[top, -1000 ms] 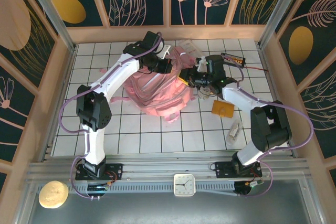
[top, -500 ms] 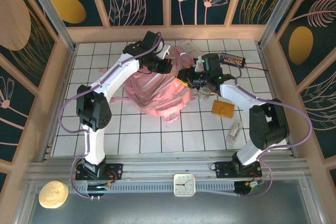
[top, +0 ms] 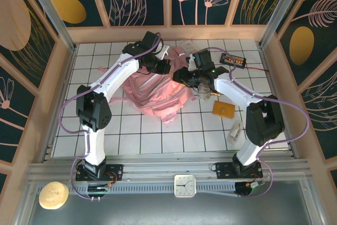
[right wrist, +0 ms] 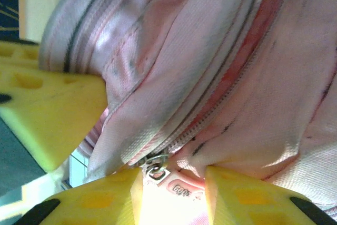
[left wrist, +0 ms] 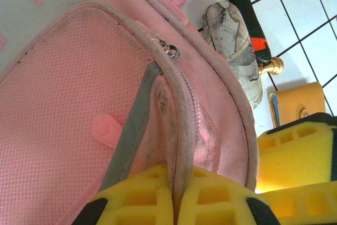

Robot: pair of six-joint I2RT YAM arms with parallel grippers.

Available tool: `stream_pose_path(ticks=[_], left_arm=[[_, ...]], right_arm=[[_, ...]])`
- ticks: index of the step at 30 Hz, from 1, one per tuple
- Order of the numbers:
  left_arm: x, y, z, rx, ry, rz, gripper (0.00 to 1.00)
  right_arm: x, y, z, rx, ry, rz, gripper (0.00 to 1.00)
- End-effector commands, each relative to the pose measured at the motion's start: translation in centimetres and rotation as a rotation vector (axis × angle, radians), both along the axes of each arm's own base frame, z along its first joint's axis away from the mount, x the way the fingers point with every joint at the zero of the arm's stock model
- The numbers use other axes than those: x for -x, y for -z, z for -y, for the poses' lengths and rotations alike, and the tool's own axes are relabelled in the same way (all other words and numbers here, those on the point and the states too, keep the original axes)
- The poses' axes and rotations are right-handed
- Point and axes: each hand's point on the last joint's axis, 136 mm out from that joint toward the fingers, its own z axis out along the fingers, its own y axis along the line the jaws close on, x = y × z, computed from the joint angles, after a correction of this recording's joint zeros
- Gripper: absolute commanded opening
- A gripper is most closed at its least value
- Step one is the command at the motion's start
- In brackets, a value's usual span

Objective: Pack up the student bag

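Pink student bag (top: 155, 90), left fingers (left wrist: 139, 201) pinching seam (left wrist: 182, 125), right fingers (right wrist: 100, 204) closing around zipper pull (right wrist: 156, 173)

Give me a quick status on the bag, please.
Left gripper clamped on student bag seam. Right gripper around zipper pull, grip unclear. No obstruction seen.

Embossed lettering on student bag (right wrist: 221, 51) zipper tab (right wrist: 181, 187), unreadable.
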Motion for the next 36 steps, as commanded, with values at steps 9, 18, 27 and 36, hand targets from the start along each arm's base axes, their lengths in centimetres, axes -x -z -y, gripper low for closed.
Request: stream_pose_path(ticks=[9,18,27,36], left_arm=[[0.9,-5.1,1.8,0.121,0.039,0.063,0.0],[0.7,-5.3,1.9,0.123,0.036,0.065,0.0],[0.0,-5.1,1.7,0.116,-0.006,0.063,0.0],[-0.5,-5.1,2.2,0.151,-0.056,0.049,0.0]], right_arm=[[0.7,0.5,-1.0,0.11,-0.112,0.073,0.33],[0.5,1.5,-0.6,0.169,-0.118,0.051,0.13],[2.1,1.2,0.2,0.174,-0.126,0.037,0.0],[4.7,0.0,-3.4,0.027,-0.177,-0.06,0.0]])
